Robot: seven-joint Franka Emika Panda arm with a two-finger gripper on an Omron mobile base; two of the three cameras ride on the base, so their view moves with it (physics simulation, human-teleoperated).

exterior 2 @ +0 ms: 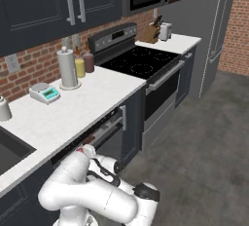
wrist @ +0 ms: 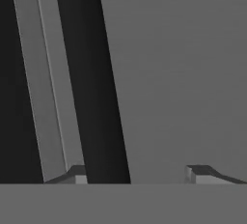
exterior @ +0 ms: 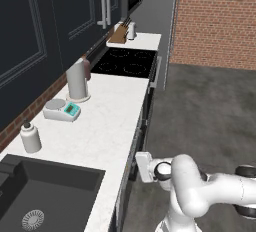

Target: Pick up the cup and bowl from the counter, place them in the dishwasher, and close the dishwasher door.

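The cup and the bowl are mostly out of view. Below the white counter (exterior 2: 73,115), the dark dishwasher door (exterior 2: 113,144) stands almost upright, with a narrow dark gap along its top edge under the worktop. My gripper (exterior 2: 86,148) is low, right against the upper left of that door, just under the counter edge. In the hand view the gripper (wrist: 137,175) faces a flat grey panel crossed by a dark band. Its two fingertips (wrist: 77,174) stand apart with nothing gripped between them.
On the counter (exterior: 110,121) stand a white scale (exterior: 62,110), a tall grey canister (exterior: 77,80) and a soap bottle (exterior: 30,137). The black sink (exterior: 50,191) is at the near left and the black cooktop (exterior: 125,62) lies farther along. Open grey floor (exterior: 210,116) lies to the right.
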